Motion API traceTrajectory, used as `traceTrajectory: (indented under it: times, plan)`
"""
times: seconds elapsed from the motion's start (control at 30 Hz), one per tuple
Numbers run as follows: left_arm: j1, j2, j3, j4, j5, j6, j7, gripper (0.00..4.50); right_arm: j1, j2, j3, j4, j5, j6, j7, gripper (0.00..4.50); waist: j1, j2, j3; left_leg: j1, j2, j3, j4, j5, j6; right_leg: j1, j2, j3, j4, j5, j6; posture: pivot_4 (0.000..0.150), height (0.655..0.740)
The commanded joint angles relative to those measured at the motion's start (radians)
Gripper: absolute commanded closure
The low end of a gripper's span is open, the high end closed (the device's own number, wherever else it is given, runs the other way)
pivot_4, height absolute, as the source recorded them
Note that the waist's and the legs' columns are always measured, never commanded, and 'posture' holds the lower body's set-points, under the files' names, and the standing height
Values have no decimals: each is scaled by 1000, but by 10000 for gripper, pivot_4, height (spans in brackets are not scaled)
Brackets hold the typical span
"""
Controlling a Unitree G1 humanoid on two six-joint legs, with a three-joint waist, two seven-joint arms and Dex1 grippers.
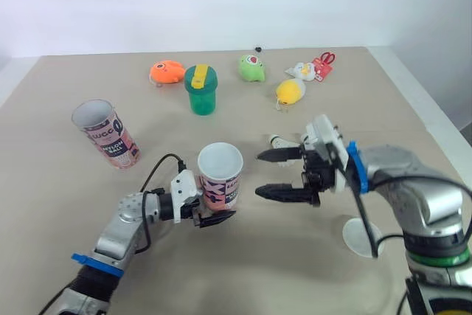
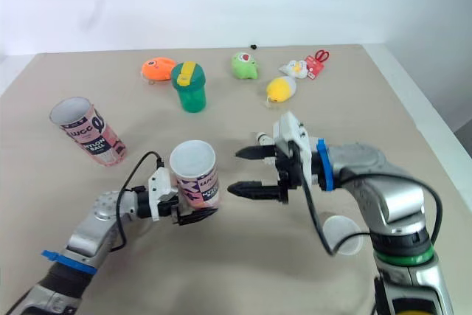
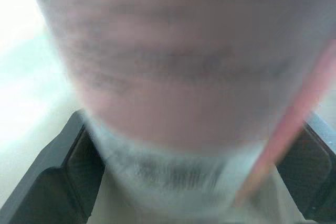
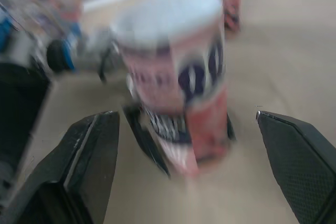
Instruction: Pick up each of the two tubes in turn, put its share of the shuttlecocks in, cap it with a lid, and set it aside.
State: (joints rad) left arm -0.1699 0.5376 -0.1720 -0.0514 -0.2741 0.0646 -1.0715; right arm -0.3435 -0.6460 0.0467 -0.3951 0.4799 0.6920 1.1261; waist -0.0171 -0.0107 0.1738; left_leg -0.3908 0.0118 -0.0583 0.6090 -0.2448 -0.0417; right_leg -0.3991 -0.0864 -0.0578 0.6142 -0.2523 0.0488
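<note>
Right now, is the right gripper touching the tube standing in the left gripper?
Apart. The left eye view shows bare table between the tube and the right gripper, jaws open.

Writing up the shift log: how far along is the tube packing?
Done: the tube at the left pincer looks capped; the other doesn't. In hand: the left pincer grips one tube near its base, with the right pincer open beside it. Left: setting that tube aside, then filling and capping the second tube standing farther back on the left; a lid lies on the table at the right.
</note>
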Motion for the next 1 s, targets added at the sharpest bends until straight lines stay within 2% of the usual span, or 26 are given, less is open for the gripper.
traceTrajectory:
  times: [0.03, 0.2, 0.33, 0.6, 1.0]
  plan:
    - [51, 69, 33, 40, -4, 37, -39, 804, 32, 43, 31, 19, -63, -150, -52, 191, -8, 4, 3, 0, 0, 2, 0, 0, 0, -1, 0, 2, 1, 0, -1, 1500, 7400]
    - [35, 133, 49, -44, -73, 118, -89, 804, 96, 161, 161, 160, -180, -353, -113, 191, -6, -3, 8, 0, 3, 3, 1, 1, -1, -3, 3, 4, 1, 1, -2, 1500, 7400]
    - [12, 108, 17, -111, -88, 169, -70, 804, 74, 221, 193, 238, -203, -413, -128, 191, -5, -1, 13, -2, 3, 3, 2, 1, -2, -4, 4, 5, 2, 3, -3, 1500, 7400]
    - [7, 93, -8, -120, -70, 182, -60, 804, 33, 282, 229, 289, -218, -439, -144, 191, -4, -3, 15, -4, 3, 3, 11, 0, -2, -4, 4, 5, 8, 3, -4, 1500, 7400]
    - [13, 115, 16, -120, -68, 183, -55, 804, 40, 291, 259, 275, -232, -439, -137, 191, -4, -3, 15, -3, 4, 3, 20, 0, -2, -5, 6, 7, 18, 5, -7, 1500, 7400]
